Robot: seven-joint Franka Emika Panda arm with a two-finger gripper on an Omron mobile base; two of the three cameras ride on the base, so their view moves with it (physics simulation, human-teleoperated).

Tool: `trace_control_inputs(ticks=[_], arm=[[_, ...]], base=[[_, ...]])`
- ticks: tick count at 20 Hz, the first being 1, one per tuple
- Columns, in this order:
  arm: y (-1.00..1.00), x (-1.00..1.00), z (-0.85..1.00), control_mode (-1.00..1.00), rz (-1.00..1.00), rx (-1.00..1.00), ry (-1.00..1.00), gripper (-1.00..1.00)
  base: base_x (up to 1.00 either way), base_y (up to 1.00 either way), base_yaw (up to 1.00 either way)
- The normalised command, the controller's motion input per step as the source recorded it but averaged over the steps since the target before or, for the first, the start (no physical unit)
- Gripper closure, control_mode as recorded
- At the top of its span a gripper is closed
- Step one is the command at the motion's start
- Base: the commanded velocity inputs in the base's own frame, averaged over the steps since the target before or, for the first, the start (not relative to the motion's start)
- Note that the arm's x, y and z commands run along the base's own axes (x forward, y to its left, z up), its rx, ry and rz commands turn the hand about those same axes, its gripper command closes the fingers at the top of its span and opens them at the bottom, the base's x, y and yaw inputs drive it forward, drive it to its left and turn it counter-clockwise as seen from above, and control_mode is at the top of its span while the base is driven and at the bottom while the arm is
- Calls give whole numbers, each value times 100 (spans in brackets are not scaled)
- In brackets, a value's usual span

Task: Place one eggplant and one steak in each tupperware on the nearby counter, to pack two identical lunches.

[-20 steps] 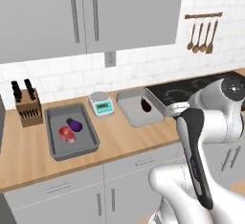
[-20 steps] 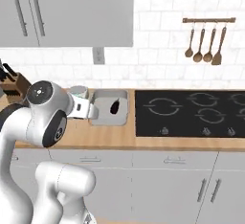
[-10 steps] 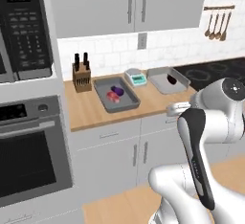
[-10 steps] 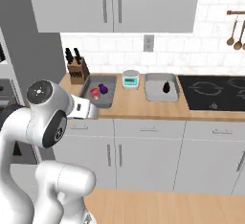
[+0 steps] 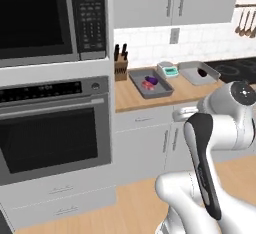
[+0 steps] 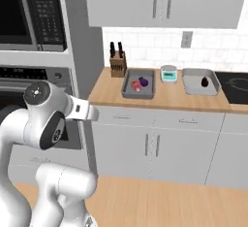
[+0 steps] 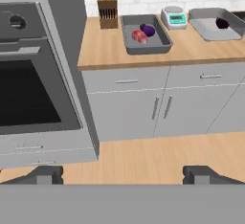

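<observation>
Wooden tabletop: light-brown worktop over pale grey cabinet doors, well away from my arm.
Left tupperware: grey tray beside the knife block — one red steak and one purple eggplant lie inside, just beside each other.
Right tupperware: grey tray past the small scale, holding a dark eggplant.
Claw: I see its fingers wide apart, gripping nothing — pointed at the cabinets from over the floor.
Oven: built in, left of the tabletop.
</observation>
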Motion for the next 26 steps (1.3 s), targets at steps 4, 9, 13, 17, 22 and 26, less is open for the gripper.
trace_control_inputs(ticks=[4,9,13,17,22,26], arm=[[0,0,0,100,0,0,0,-100],[0,0,0,100,0,0,0,-100],[0,0,0,100,0,0,0,-100],[0,0,0,100,0,0,0,-100],[0,0,0,100,0,0,0,-100],[0,0,0,100,0,0,0,-100]], base=[[-100,100,6],[-71,100,20],[-4,100,51],[0,100,53],[0,100,48],[0,100,46]])
